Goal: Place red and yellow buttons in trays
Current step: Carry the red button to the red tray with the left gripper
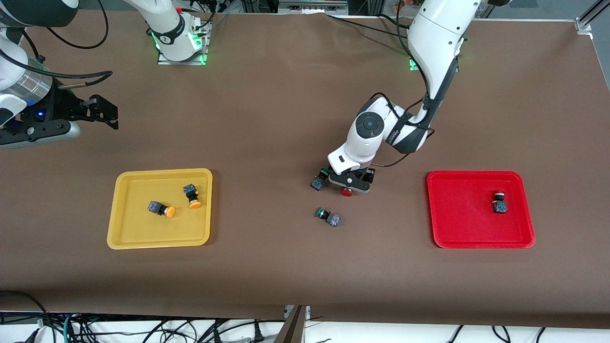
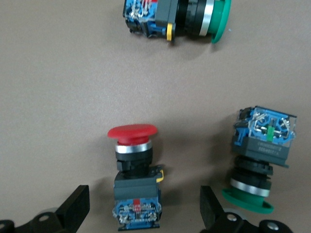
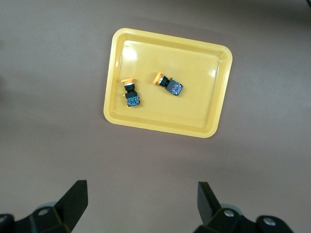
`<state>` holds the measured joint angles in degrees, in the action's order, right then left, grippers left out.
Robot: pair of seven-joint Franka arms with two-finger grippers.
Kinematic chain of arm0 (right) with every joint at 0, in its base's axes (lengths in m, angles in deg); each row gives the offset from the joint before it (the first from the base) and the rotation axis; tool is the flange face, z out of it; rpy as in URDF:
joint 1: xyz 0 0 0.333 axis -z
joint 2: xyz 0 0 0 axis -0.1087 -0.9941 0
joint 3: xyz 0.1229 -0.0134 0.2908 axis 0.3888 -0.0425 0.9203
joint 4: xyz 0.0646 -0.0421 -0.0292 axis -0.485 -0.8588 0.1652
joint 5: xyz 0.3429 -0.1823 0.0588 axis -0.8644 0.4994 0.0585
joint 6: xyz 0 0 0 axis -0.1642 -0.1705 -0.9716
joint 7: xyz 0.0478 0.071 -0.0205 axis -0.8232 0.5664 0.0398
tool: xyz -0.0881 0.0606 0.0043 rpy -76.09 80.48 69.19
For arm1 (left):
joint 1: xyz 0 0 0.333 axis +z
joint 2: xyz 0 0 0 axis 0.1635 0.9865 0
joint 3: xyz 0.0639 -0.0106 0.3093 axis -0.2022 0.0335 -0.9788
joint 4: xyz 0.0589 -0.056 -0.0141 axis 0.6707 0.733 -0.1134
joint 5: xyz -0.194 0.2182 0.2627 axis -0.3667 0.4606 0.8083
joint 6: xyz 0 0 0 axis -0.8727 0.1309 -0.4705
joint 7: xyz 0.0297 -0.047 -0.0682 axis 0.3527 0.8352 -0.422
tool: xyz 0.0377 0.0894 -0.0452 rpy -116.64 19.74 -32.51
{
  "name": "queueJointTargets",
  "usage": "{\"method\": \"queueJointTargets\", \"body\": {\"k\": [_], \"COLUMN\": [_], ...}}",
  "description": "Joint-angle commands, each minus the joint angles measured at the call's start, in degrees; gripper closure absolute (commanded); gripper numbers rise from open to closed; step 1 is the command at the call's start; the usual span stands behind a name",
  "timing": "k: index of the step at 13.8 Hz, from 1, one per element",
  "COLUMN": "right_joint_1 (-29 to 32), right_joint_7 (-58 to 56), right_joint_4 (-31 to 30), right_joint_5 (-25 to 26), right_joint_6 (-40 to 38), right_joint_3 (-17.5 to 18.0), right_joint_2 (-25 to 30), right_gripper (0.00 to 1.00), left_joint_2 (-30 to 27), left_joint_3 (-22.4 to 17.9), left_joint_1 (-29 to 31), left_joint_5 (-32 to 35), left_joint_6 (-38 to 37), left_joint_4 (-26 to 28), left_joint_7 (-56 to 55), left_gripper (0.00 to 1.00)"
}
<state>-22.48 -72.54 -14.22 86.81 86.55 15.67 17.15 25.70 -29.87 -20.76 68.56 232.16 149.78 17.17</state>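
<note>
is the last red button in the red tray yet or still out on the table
Out. The red button lies on its side on the bare table, between the open left gripper's fingers; the red tray stands apart.

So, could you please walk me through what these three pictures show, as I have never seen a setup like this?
Two robot arms stand at a brown table. One picture looks down from across it; the other two come from cameras on each wrist. The left end effector, open, sits low around a red button lying beside two green buttons. The right end effector, open and holding nothing, waits above the yellow tray, which holds two yellow buttons. The red tray holds one red button.
</note>
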Motion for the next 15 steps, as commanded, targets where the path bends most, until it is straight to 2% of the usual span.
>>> {"method": "queueJointTargets", "body": {"k": [1, 3, 5, 6, 8, 10, 13, 15], "right_joint_1": [0.1, 0.2, 0.1, 0.2, 0.2, 0.2, 0.2, 0.2], "right_joint_7": [-0.1, -0.4, -0.4, -0.5, -0.4, -0.5, -0.5, -0.6], "right_joint_4": [0.8, 0.2, -0.1, -0.1, -0.1, -0.1, -0.1, -0.1], "right_joint_5": [-1.1, -1.2, -1.3, -1.8, -4.6, -4.8, -4.8, -5.0], "right_joint_6": [-1.0, -1.2, -1.8, -1.7, -1.3, -0.9, -1.2, -0.7], "right_joint_3": [0.0, -0.1, 0.1, 0.1, -0.1, -0.1, -0.1, -0.1], "right_joint_2": [-0.3, -0.3, 0.0, -0.1, -0.2, -0.3, -0.3, -0.4], "right_gripper": [0.00, 0.00, 0.00, 0.00, 0.00, 0.00, 0.00, 0.00], "left_joint_2": [1.1, 1.3, 1.5, 1.5, 1.2, 0.4, -3.6, -5.4], "left_joint_3": [-0.7, -0.8, -0.8, -0.9, -1.1, -1.2, -1.2, -1.2], "left_joint_1": [-0.6, -0.5, -0.3, -0.2, 0.1, 2.4, 7.1, 12.6], "left_joint_5": [-0.5, -0.5, -0.5, -0.5, -0.5, -0.8, -1.2, -1.0], "left_joint_6": [-0.2, -0.2, -0.2, -0.2, -0.2, -0.4, -2.6, -6.2], "left_joint_4": [-2.2, -2.3, -2.3, -2.3, -2.3, -4.2, -4.2, -4.1], "left_joint_7": [1.1, 1.1, 1.1, 1.1, 1.3, 1.1, 1.1, 6.7], "left_gripper": [0.24, 0.66, 0.86, 0.93, 1.00, 1.00, 1.00, 1.00]}}
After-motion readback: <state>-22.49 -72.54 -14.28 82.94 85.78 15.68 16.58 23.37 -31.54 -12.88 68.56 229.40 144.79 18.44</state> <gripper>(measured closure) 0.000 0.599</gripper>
